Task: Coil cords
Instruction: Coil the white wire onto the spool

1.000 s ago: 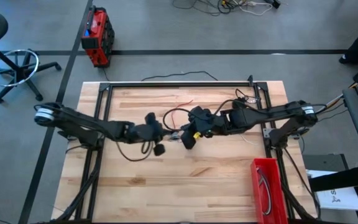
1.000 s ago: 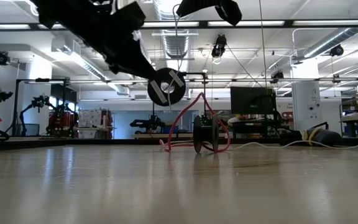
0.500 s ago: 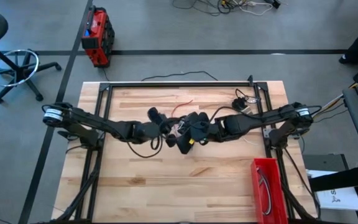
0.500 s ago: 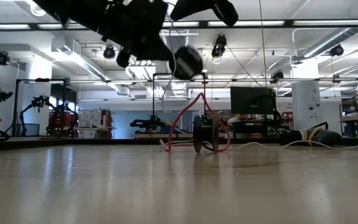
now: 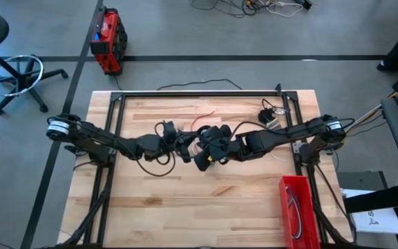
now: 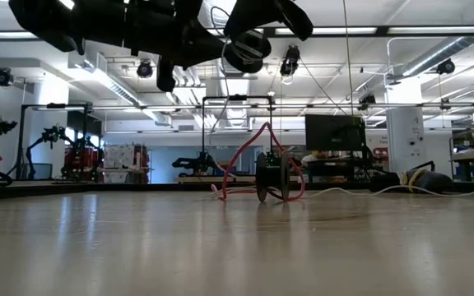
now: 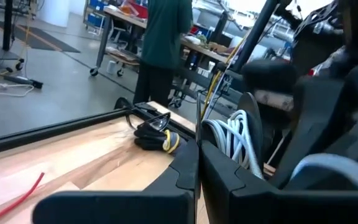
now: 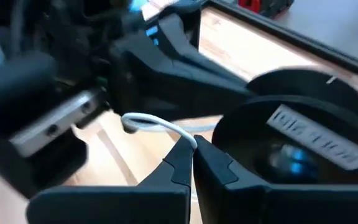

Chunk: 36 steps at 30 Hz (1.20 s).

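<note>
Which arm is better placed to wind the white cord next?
Right, likely: the right tool is shut on the white cord beside the spool; the left tool holds the spool by its rim.

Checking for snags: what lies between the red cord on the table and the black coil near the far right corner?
Bare wood in the high view, between the red cord and black coil.

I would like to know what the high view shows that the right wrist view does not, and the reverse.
Only the high view shows the red bin at the table's near right edge, the coiled black cord near the far right corner, and the red toolbox on the floor. Only the right wrist view shows the white cord pinched in the shut right claw, beside a black labelled spool. Both show the wooden table and the two arms meeting mid-table.
</note>
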Motion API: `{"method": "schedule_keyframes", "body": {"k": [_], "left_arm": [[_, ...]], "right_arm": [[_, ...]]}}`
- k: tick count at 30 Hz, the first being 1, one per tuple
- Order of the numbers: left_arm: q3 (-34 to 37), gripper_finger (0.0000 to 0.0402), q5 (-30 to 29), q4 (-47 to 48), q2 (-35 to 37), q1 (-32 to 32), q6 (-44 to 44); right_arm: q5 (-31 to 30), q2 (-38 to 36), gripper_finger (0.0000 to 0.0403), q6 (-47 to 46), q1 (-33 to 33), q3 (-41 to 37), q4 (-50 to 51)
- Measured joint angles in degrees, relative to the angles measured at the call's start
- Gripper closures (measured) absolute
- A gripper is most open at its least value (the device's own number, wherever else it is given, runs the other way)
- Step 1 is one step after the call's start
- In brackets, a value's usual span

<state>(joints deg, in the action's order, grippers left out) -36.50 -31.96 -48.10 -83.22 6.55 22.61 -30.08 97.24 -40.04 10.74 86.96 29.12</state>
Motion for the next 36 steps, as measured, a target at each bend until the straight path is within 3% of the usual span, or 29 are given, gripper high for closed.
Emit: {"method": "schedule_keyframes", "body": {"k": [10, 17, 21, 24, 28, 33, 36], "left_arm": [[1.2, 0.0401, 0.13, -5.48, 1.03, 0.0, 0.09], [4.31, 0.0401, 3.39, -5.87, 9.53, 0.0, -3.79], [6.89, 0.0401, 13.33, -5.87, 16.54, 0.01, -11.23], [8.26, 0.0401, 24.77, -5.32, 20.18, 0.0, -15.4], [9.43, 0.0401, 31.25, 1.94, 23.7, 0.04, -17.48], [8.82, 0.0401, 31.15, 17.59, 26.79, -0.02, -20.87], [7.96, 0.0401, 29.56, 21.64, 26.77, -0.02, -21.67]], "right_arm": [[0.47, 1.22, 0.0403, -3.35, 1.12, -0.36, 2.1], [0.47, 1.11, 0.0403, -8.14, 4.45, -0.75, 9.28], [0.49, 0.91, 0.0403, -9.67, 5.3, -0.76, 11.96], [0.48, 0.14, 0.0403, -8.62, 5.05, -0.63, 12.29], [0.73, -1.33, 0.0403, -6.08, 4.22, -0.11, 12.37], [0.03, -3.48, 0.0403, -4.47, 3.41, -0.07, 13.63], [-3.97, -4.24, 0.0403, -4.27, 3.23, -0.07, 13.34]]}}
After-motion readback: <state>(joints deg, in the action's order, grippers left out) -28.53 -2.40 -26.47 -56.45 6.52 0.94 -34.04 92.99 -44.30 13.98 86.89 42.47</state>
